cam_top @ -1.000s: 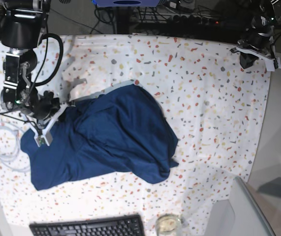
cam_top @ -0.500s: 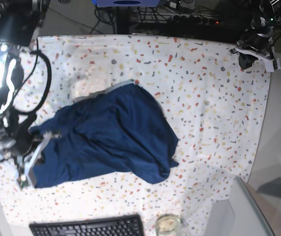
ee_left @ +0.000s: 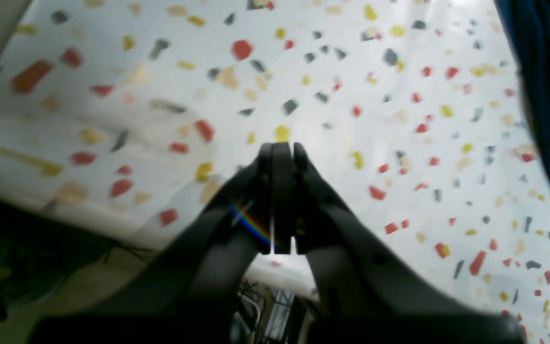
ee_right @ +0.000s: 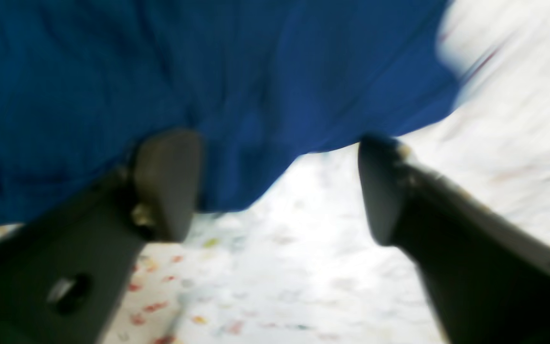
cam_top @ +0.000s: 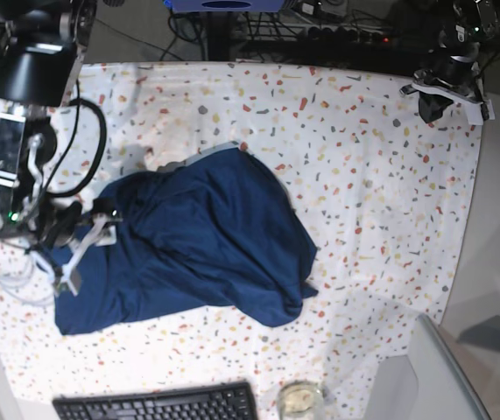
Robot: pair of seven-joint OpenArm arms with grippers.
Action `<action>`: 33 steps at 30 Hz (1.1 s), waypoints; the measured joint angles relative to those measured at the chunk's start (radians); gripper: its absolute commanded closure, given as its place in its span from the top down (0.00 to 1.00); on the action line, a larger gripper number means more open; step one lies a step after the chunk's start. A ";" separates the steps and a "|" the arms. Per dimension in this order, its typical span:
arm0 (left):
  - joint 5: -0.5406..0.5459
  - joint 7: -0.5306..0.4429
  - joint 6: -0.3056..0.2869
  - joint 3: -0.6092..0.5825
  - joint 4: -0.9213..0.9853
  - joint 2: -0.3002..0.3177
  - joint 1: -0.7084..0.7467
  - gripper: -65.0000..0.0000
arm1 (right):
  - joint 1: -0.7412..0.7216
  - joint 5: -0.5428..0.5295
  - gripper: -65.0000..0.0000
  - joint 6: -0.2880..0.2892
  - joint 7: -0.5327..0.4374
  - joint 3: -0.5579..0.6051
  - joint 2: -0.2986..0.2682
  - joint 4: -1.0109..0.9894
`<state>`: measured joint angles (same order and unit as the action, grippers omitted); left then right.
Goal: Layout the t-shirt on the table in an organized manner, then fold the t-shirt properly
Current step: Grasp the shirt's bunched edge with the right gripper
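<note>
T-shirt plain navy, table flecked

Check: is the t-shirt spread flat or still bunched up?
Bunched. The t-shirt lies in a rumpled heap on the table, with folds and no sleeves laid out.

- The right arm is built of bulky black housings, with a thick black cable looping out beside it and a small green light low on its side.
- The right claw has dark grey to black fingers ending in flat, rounded pads; a round hole sits in the left finger's base, and a brassy speck there may be a screw, though the picture is blurred.
- The left claw is matte black, its two curved fingers tapering to slim, straight tips.
- The left arm is black with a pale plate at the wrist.
</note>
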<state>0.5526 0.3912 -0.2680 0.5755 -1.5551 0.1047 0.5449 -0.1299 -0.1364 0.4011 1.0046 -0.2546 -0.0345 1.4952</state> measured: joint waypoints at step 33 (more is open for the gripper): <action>0.001 0.001 -0.002 -0.001 0.006 0.009 -0.008 0.00 | -0.054 -0.017 0.24 -0.018 0.066 0.000 0.002 0.154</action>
<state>0.5537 0.3920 -0.2699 0.5747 -1.5494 0.1139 0.5373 -0.1841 -0.1535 0.3828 1.0710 -0.2543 -0.0326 1.6489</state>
